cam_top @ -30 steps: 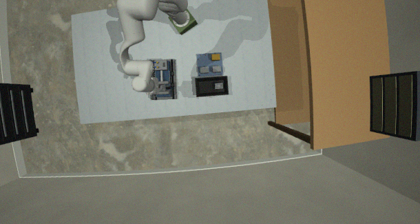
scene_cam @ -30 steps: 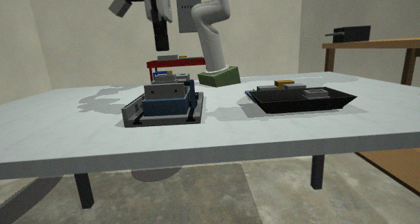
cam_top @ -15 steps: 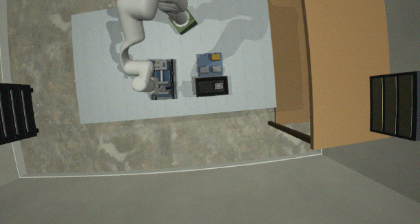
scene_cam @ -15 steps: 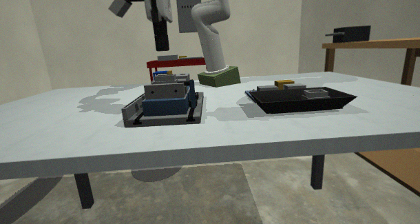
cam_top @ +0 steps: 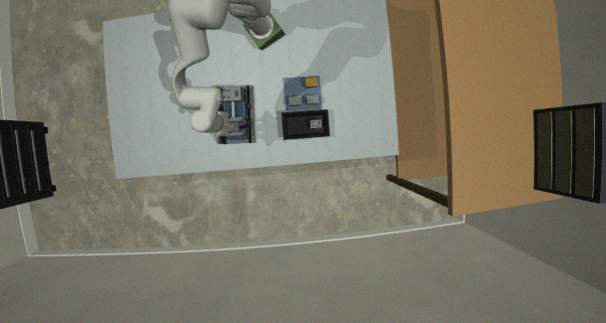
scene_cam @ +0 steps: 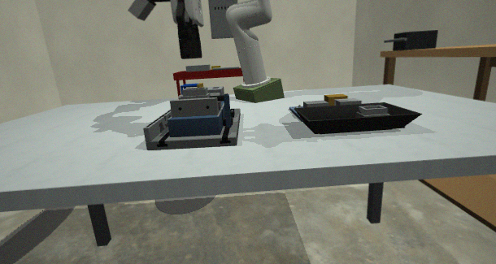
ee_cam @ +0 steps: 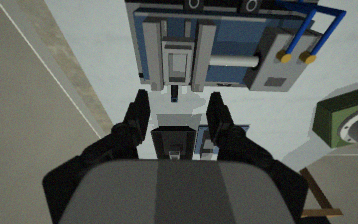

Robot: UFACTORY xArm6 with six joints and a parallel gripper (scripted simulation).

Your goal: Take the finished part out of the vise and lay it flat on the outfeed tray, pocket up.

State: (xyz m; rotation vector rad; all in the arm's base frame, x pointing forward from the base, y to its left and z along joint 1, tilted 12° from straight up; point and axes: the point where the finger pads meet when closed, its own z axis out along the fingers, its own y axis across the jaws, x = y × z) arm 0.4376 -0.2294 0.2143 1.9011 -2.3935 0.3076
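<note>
Gripper [ee_cam: 178,116] above the vise [ee_cam: 215,45], jaws released.
We see the grey pocketed part [ee_cam: 178,63] clamped there, untouched.

Top view: arm [cam_top: 191,46] covers left part of vise [cam_top: 238,114]; arm's upper links cut by top edge; hand itself hidden beneath wrist. Grey part in black tray [cam_top: 305,124] too small to tell pocket side. Exterior view: arm's top cut by frame edge; red rack [scene_cam: 207,75] partly behind vise. Wrist view: vise's far end cut by top edge; green base [ee_cam: 345,120] cut by right edge; camera housing hides hand's [ee_cam: 179,117] rear.
</note>
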